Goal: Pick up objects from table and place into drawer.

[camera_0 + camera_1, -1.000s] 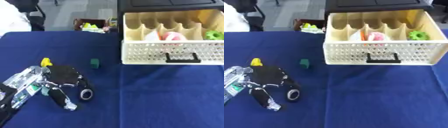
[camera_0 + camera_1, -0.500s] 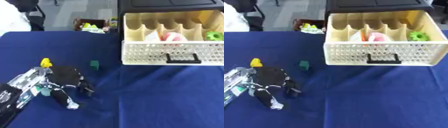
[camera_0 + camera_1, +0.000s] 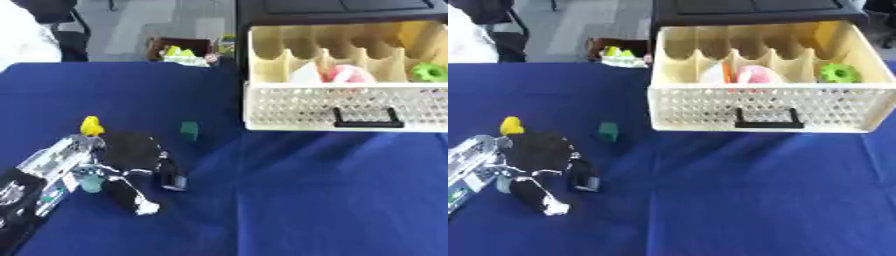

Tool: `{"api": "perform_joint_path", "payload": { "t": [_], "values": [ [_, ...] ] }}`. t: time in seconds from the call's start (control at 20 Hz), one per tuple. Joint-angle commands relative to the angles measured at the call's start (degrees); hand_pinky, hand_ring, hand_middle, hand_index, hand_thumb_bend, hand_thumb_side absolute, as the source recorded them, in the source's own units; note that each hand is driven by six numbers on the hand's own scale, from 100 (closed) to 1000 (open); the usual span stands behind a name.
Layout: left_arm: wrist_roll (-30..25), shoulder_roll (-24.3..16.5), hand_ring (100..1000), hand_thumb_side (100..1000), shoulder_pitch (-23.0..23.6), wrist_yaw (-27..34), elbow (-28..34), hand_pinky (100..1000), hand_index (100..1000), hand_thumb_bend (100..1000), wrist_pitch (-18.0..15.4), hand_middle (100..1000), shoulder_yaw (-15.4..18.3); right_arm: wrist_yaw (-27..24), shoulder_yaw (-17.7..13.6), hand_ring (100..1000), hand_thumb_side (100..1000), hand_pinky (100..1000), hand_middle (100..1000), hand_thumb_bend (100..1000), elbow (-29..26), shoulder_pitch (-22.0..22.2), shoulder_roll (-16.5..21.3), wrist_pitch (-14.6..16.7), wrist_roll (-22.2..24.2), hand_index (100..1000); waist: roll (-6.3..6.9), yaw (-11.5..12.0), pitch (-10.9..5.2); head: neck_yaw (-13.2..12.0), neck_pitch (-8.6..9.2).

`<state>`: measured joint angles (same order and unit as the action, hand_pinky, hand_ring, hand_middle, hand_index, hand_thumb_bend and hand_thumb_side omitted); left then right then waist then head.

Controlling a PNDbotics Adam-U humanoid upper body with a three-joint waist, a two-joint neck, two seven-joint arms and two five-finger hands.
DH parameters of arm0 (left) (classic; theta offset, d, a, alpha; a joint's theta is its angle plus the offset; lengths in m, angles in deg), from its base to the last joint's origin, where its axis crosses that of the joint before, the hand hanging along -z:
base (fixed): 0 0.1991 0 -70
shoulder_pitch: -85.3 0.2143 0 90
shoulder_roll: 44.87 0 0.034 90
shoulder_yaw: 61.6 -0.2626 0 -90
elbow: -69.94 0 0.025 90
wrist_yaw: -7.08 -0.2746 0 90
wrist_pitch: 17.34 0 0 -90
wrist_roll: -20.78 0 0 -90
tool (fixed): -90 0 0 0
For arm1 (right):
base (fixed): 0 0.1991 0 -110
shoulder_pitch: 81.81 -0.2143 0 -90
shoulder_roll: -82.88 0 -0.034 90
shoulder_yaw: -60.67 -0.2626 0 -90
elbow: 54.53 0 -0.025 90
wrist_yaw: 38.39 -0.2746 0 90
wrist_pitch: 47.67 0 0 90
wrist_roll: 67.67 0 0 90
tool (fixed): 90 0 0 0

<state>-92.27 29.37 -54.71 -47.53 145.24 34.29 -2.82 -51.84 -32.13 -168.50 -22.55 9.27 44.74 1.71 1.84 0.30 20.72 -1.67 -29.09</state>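
Note:
My left hand [image 3: 131,152] lies low over the blue table [image 3: 306,200] at the lower left, black palm up and fingers [image 3: 133,196] spread toward the front, holding a small black object at the fingertips. A small yellow object [image 3: 90,125] sits just behind the wrist. A small green block [image 3: 189,130] lies to the right of the hand, apart from it. The cream drawer [image 3: 754,112] with a perforated front and black handle stands open at the back right. In it are a pink thing [image 3: 756,76], a green thing [image 3: 836,73] and an orange stick. My right hand is out of sight.
Beyond the table's far edge a small box [image 3: 179,50] with yellow-green contents stands on the floor. A dark cabinet top [image 3: 745,7] sits above the drawer. Bare blue cloth spreads between the hand and the drawer.
The left hand stays in about the same place; its fingers have shifted a little. The yellow object and green block have not moved.

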Motion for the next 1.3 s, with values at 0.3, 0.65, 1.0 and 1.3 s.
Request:
{"api": "perform_joint_path", "payload": {
  "t": [0.3,0.65,1.0,1.3],
  "values": [
    [0.3,-1.1,477,905,-1.1,1.5,0.2,375,826,100,1.1,512,0.7,-0.4,-0.8,559,1000,768,392,100,-0.6,-0.3,0.6,-0.4,0.3,663,-0.15,0.0,-0.83,-0.3,0.61],
    [0.0,-0.2,447,906,-1.3,2.5,-1.2,324,765,100,3.5,479,0.9,-0.3,-1.0,560,1000,770,392,100,-0.6,-0.1,0.4,-0.4,0.3,658,-0.14,-0.1,-0.76,-0.4,0.82],
    [-0.2,0.0,422,824,-1.4,2.9,-1.5,283,729,100,4.0,454,0.9,-0.5,-1.1,560,1000,771,393,100,-0.6,0.0,0.3,-0.2,0.1,659,-0.15,-0.2,-0.69,-0.5,0.91],
    [0.1,0.1,392,658,-1.4,3.1,-2.0,237,689,100,4.5,418,1.0,-0.7,-1.2,561,1000,772,393,100,-0.6,0.1,0.3,-0.1,0.0,658,-0.15,-0.2,-0.65,-0.4,0.92]
  ]
}}
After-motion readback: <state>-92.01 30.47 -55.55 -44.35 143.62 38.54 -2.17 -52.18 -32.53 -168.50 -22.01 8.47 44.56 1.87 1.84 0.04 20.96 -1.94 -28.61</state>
